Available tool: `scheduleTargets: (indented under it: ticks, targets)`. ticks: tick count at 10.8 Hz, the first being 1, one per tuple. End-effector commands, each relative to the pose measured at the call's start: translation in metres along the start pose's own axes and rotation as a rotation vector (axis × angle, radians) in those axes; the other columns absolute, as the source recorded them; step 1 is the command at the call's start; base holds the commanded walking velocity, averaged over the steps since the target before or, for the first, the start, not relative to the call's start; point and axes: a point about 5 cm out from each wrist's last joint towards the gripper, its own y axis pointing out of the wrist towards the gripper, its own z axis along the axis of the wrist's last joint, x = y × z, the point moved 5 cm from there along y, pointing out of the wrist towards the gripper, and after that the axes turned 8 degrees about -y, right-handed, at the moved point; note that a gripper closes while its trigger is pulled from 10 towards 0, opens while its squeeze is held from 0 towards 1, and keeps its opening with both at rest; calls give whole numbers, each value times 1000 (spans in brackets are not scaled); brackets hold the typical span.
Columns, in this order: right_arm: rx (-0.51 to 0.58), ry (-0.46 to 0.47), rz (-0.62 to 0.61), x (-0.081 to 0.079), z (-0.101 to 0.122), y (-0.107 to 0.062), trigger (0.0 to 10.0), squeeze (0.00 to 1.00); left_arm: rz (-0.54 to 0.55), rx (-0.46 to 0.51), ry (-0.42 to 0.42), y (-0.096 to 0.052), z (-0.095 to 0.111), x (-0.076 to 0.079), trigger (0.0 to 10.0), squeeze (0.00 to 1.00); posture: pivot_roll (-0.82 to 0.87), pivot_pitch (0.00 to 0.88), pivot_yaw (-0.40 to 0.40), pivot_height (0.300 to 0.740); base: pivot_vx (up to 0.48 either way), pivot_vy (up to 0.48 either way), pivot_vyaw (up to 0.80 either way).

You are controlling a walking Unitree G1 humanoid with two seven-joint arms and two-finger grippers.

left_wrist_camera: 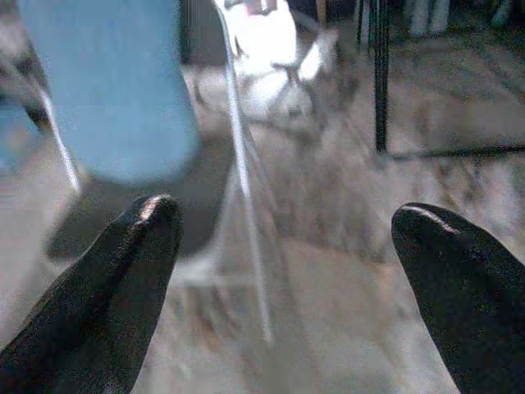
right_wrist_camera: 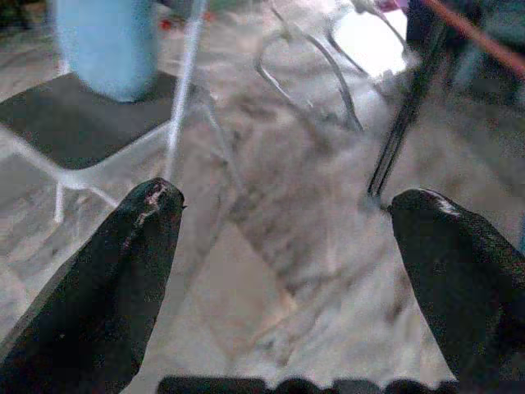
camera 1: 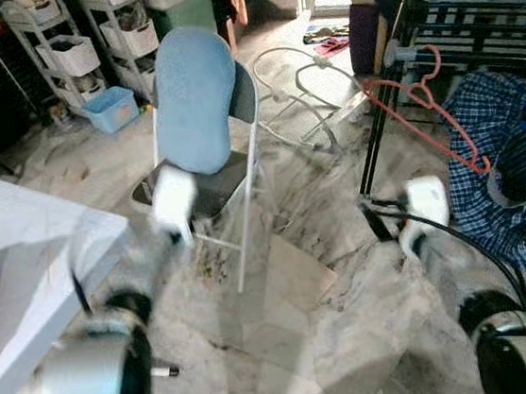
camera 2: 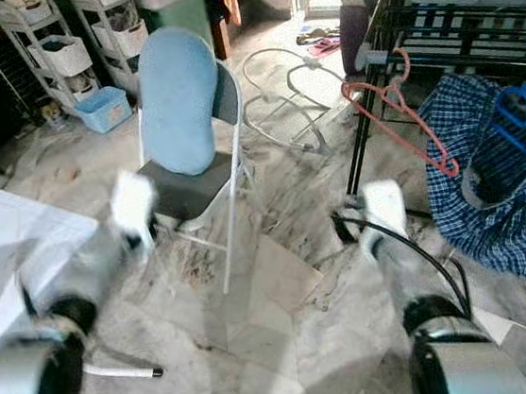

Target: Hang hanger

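No brand, label or writing is legible. The orange-red hanger (camera 1: pixel 427 107) hangs on the black drying rack (camera 1: pixel 469 2), ahead of and above the right hand (right_wrist_camera: pixel 287 246), well apart from it. Both the right hand and the left hand (left_wrist_camera: pixel 283 263) have their fingers spread wide and hold nothing. A folding chair (camera 1: pixel 206 180) with a blue cushion (camera 1: pixel 193 100) stands ahead of the left hand

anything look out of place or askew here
Yes. The red hanger hangs tilted off the end of the black rack, not squarely on a rail. Both grippers are open, holding nothing.
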Motion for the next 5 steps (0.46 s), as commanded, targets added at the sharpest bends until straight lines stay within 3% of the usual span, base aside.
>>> scheduleTargets:
  ticks: [1, 2, 3, 5]
  targets:
    - [64, -75, 17, 0, 19, 2, 10000, 0, 18, 64, 13, -4, 17, -14, 10000, 0, -102, 0, 63, 740, 0, 0, 0]
    - [105, -61, 40, 0, 26, -1, 10000, 0, 61, 124, -61, -10, 21, -25, 10000, 0, -113, 0, 81, 740, 0, 0, 0]
    - [158, -101, 15, 6, 27, -13, 10000, 0, 109, 135, -178, -20, -5, -28, 10000, 0, -101, 0, 91, 740, 0, 0, 0]
    - [211, -115, -3, -1, 15, -47, 10000, 0, 146, 151, -240, -57, -58, -18, 10000, 0, -81, 0, 81, 740, 0, 0, 0]
